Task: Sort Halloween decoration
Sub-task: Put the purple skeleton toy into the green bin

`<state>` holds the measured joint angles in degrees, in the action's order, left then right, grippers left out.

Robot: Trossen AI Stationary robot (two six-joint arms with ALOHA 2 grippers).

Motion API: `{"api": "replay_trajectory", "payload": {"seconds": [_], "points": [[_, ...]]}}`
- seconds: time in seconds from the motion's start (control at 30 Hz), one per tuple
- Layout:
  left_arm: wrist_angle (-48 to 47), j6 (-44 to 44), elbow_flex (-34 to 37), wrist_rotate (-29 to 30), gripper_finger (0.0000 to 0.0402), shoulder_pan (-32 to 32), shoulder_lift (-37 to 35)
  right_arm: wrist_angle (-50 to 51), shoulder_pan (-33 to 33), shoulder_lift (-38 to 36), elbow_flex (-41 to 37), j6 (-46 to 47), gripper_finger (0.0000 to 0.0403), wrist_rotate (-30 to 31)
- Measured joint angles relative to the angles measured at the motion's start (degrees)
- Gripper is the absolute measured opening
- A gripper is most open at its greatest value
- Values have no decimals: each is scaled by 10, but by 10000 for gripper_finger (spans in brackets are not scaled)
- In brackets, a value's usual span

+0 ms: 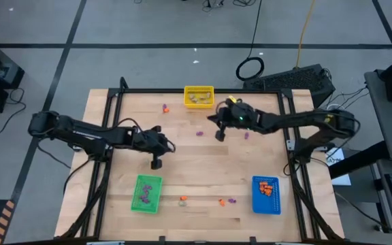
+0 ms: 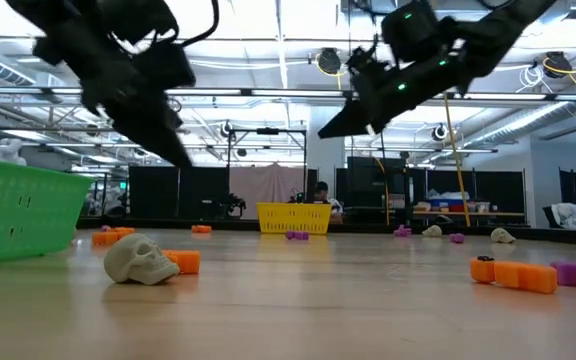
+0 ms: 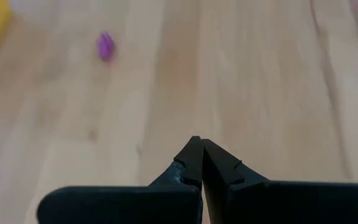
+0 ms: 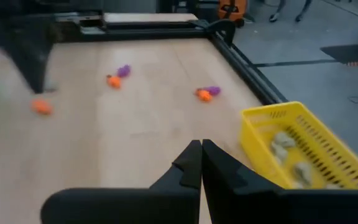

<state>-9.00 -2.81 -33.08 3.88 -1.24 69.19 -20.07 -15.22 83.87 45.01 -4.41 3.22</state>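
Well, the Halloween decoration (image 1: 199, 133) lies scattered on the tabletop (image 1: 203, 173), some already in the yellow bin (image 1: 199, 96). Both the right hand (image 1: 219, 135) and left hand (image 1: 156, 162) hover pinched shut, empty; I'd open the right before dropping squarely over one purple piece

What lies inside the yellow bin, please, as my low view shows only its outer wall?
Observer: Several pale trinkets lie in the yellow bin.
Operator: Thank you; is the right tool carrying anything?
Observer: The right tool is shut, with nothing visible between its tips.
Operator: And what does the blue bin hold?
Observer: Orange trinkets lie in the blue bin.
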Motion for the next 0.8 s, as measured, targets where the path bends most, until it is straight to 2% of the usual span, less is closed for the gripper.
{"api": "replay_trajectory", "payload": {"seconds": [0.1, 0.23, 0.33, 0.43, 0.63, 0.8], "points": [[-89, -26, -27, 4, 4, -18, -8, 0, 25, -31, -28, 12, 0, 0], [-220, -42, -64, 46, 4, -29, -9, -2, 50, -47, -44, 7, 0, 29], [-315, -27, -88, 82, 4, -11, -9, -5, 58, -47, -43, 7, 0, 45], [-394, 8, -103, 84, 2, 32, -10, -7, 60, -46, -43, 6, 0, 44], [-442, 113, -104, 44, 0, 150, 8, -8, 61, -46, -43, 6, 0, 43], [-426, 195, -104, 41, 3, 202, 39, -6, 61, -46, -43, 6, 0, 43]]}}
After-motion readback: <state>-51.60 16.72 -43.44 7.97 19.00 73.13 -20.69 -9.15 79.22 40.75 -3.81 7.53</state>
